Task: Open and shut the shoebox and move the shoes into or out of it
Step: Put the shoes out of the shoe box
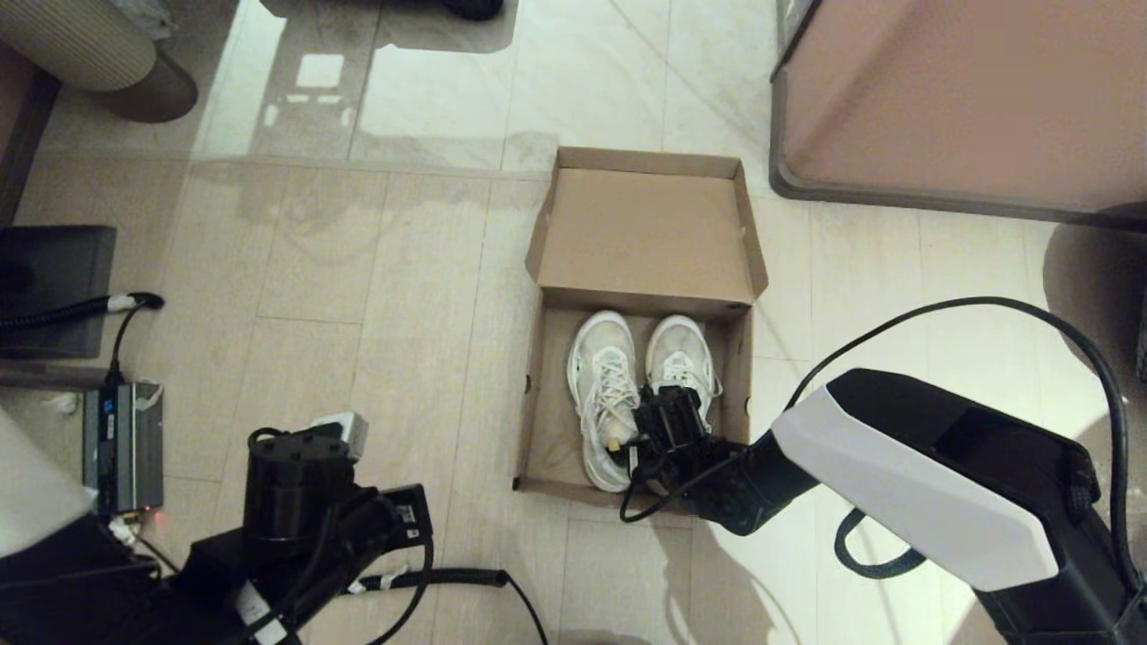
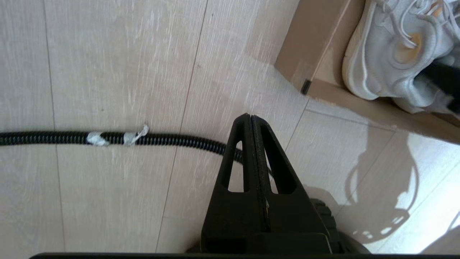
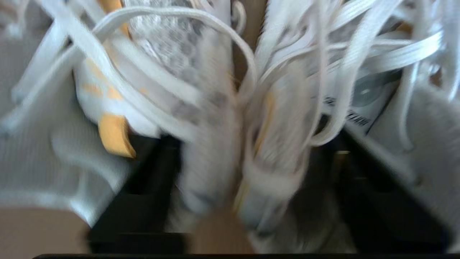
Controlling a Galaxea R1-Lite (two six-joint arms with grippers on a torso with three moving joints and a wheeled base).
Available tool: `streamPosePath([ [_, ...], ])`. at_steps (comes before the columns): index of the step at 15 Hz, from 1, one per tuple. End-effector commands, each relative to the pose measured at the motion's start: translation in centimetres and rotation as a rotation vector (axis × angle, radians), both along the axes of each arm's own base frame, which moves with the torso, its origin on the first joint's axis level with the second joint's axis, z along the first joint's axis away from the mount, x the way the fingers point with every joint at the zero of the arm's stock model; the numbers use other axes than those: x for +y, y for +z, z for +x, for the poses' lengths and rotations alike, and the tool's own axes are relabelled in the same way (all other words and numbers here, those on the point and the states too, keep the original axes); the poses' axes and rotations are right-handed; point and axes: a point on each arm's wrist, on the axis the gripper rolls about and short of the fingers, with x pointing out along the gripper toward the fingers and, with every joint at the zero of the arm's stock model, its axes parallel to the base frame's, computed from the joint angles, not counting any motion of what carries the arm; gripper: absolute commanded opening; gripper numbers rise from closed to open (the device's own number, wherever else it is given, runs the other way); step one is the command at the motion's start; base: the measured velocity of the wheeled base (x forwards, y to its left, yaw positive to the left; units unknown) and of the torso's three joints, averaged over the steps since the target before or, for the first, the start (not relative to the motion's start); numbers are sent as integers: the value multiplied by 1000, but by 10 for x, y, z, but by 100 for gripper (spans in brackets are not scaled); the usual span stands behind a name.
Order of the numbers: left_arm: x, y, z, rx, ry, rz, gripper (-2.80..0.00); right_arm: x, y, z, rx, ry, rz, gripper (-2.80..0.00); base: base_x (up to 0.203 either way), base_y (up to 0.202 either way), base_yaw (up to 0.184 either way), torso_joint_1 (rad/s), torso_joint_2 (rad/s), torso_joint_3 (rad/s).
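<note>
**R gripper down in the shoes, box open**

Box (image 1: 573, 448): plain brown cardboard on the tile floor, lid (image 1: 647, 233) hinged back flat beyond the R gripper. Shoes (image 1: 602, 394): chunky white lace-up pair w/ tan-yellow insoles, lying side by side inside the box, toes toward the lid. R gripper (image 1: 661, 421) sits at their heel ends; wrist view shows its fingers (image 3: 136, 187) spread apart, one in each shoe opening, both inner collars between them. L gripper (image 2: 251, 118) well off to the box's side, over bare floor by a black hose (image 2: 54, 138), fingers pressed together, empty.
</note>
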Motion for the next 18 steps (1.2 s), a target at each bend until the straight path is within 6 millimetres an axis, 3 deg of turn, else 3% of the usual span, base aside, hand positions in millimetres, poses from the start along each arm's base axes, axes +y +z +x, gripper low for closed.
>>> streamPosePath([
  [1,4,4,-9,-9,3,-6,-280,2,-6,7,-14,-14,2,-280,0,0,0,0,0,0],
  [4,15,9,-32,-8,3,-5,-280,6,-12,14,-38,-54,-14,-280,0,0,0,0,0,0],
  [6,25,13,-51,-20,13,-12,-280,8,0,12,-53,-51,-6,-280,0,0,0,0,0,0],
  [9,35,14,-70,-20,29,-24,-280,3,44,2,-70,-53,17,-280,0,0,0,0,0,0],
  [14,38,18,-70,-41,46,-35,-280,-13,108,-25,-97,-48,40,-280,0,0,0,0,0,0],
  [18,39,18,-71,-40,48,-34,-280,-16,141,-72,-86,13,40,-280,0,0,0,0,0,0],
])
